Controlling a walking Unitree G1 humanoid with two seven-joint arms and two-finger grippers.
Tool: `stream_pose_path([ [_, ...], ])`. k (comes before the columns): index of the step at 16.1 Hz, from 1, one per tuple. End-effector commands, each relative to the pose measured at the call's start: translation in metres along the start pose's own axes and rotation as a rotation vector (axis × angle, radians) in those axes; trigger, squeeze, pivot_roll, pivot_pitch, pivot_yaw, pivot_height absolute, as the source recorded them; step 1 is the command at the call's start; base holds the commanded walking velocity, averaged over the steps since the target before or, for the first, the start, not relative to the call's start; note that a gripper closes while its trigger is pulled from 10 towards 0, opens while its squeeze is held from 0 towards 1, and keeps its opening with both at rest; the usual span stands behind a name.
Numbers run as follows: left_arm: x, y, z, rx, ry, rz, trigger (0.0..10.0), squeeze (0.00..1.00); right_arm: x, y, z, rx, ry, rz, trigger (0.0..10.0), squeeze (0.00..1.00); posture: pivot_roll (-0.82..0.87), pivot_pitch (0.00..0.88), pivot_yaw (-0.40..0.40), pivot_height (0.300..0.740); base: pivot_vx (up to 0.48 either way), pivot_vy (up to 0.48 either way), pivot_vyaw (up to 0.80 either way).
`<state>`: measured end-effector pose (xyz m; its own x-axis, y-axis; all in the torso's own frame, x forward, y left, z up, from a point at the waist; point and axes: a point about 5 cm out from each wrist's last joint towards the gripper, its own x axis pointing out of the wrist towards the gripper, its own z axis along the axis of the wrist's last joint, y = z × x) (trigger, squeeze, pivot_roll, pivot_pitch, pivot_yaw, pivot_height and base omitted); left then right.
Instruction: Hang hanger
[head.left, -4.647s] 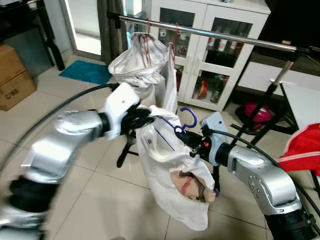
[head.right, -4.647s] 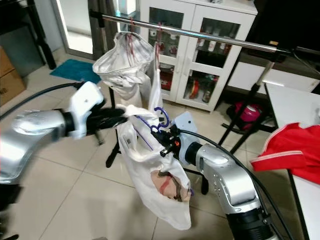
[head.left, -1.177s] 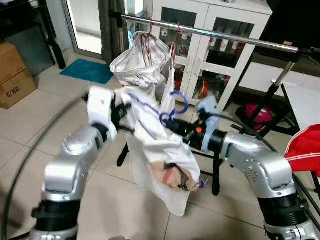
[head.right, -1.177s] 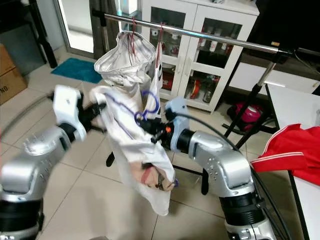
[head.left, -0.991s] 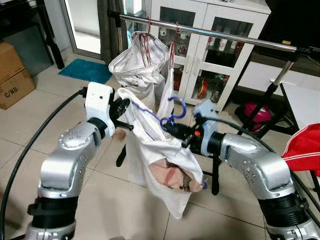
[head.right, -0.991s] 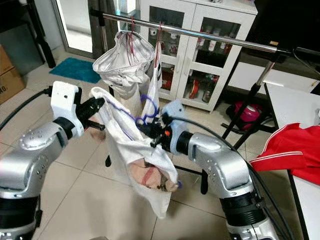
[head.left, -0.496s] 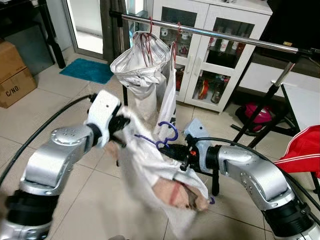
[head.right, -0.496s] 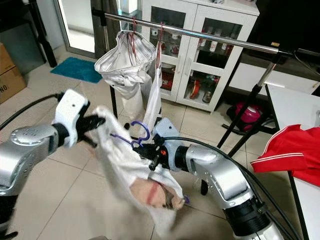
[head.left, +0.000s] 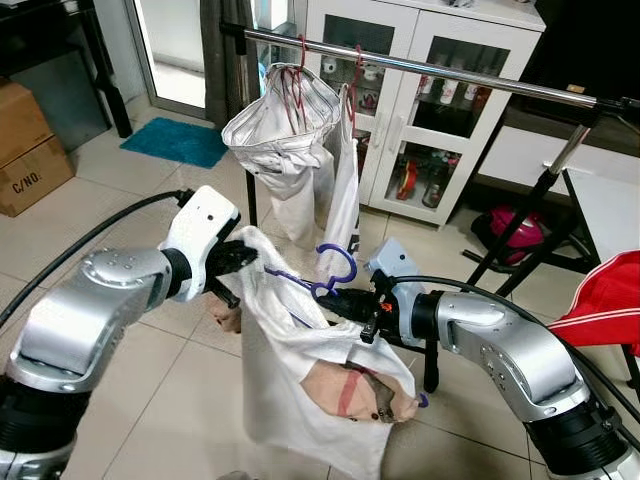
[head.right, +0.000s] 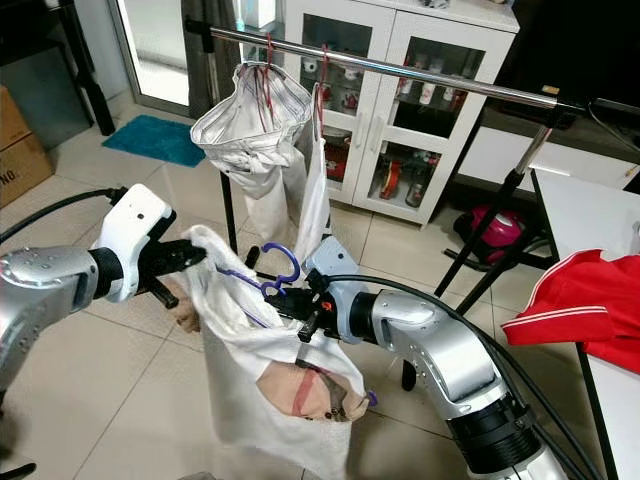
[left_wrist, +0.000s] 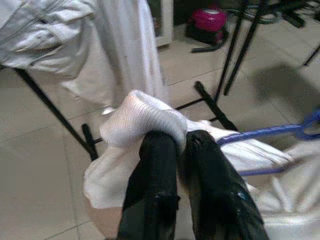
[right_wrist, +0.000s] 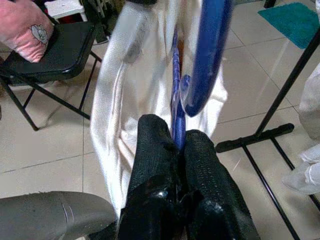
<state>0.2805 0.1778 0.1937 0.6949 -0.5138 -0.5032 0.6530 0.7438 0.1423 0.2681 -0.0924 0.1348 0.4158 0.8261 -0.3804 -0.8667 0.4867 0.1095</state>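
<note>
Room: tiled floor, white glass-door cabinet (head.left: 440, 90) behind a steel rail (head.left: 450, 72) that already carries hung white clothes (head.left: 285, 130).
Hanger: blue hanger (head.left: 335, 272), hook up, well below the rail and in front of the robot, threaded through a white shirt (head.left: 300, 370) that sags under it.
Right gripper: right gripper (right_wrist: 175, 142) has its fingers closed tight on the hanger's neck, just under the hook.
Left gripper: left gripper (left_wrist: 181, 142) pinches a bunched fold of the shirt's shoulder, fingers closed on cloth.
Handling: hanger looks light, stiff and thin, likely slick plastic that could twist in the pinch; the neck is the sound hold. Shirt is soft and limp, so its weight probably pulls one side down.
Change: against half a second ago, the blur is gone and the shirt hangs straighter and longer; the hook sits at much the same height. A second ago it was at about the same height.
Stage: judged to be fitting the shirt onto the hanger; hook not yet on the rail.
</note>
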Motion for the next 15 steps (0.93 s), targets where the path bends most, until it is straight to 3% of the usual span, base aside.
stream_pose_path([
  [1, -0.007, 0.003, 0.006, 0.02, -0.017, -0.028, 10.0, 1.0, -0.003, -0.001, 0.004, -0.02, -0.014, 0.005, 0.0, 0.0, -0.04, 0.0, -0.073, 0.74, 0.0, 0.0, 0.0],
  [5, -0.012, 0.014, 0.014, 0.058, -0.026, -0.088, 10.0, 1.0, -0.001, 0.0, 0.004, -0.02, -0.014, 0.013, 0.0, 0.0, -0.04, 0.0, -0.075, 0.74, 0.0, 0.0, 0.0],
  [9, -0.032, 0.017, 0.011, 0.244, -0.036, -0.256, 10.0, 1.0, -0.004, 0.0, 0.005, -0.004, -0.035, 0.019, 0.0, 0.0, -0.05, 0.0, -0.066, 0.74, 0.0, 0.0, 0.0],
  [12, -0.045, 0.032, -0.005, 0.234, 0.033, -0.175, 10.0, 1.0, -0.008, -0.003, 0.009, 0.029, -0.074, 0.022, 0.0, 0.0, -0.04, 0.0, -0.065, 0.74, 0.0, 0.0, 0.0],
  [15, -0.043, 0.02, -0.018, 0.116, 0.01, -0.152, 10.0, 1.0, -0.009, -0.003, 0.011, 0.058, -0.101, 0.027, 0.0, 0.0, -0.04, 0.0, -0.063, 0.74, 0.0, 0.0, 0.0],
])
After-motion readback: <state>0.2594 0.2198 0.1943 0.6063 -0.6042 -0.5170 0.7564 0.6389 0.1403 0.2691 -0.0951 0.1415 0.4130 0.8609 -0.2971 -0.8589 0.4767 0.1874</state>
